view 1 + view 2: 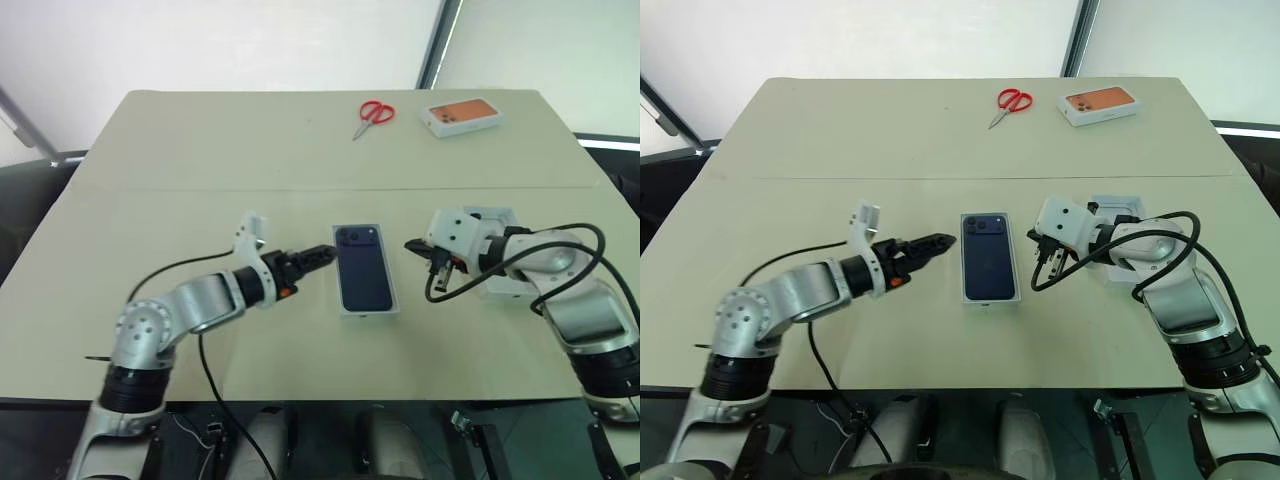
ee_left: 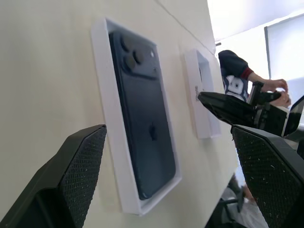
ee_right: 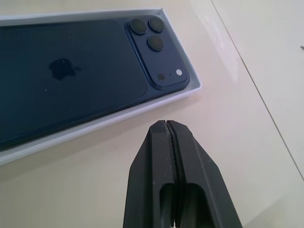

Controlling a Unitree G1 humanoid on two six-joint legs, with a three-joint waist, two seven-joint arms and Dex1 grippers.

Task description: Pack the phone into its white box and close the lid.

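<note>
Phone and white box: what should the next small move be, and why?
Probably open the right gripper and turn it toward the shallow white piece beside that arm, which looks like the lid. The phone lies face down inside the white box, uncovered. The left gripper is open and clear of it, and the right one is shut on nothing.

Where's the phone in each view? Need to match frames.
Left eye: phone at table centre, lying in the white box.
Right eye: centre, between both tools.
Left wrist: middle, seen between the fingers.
Right wrist: upper left.
Shared landmark: its camera cluster.
</note>
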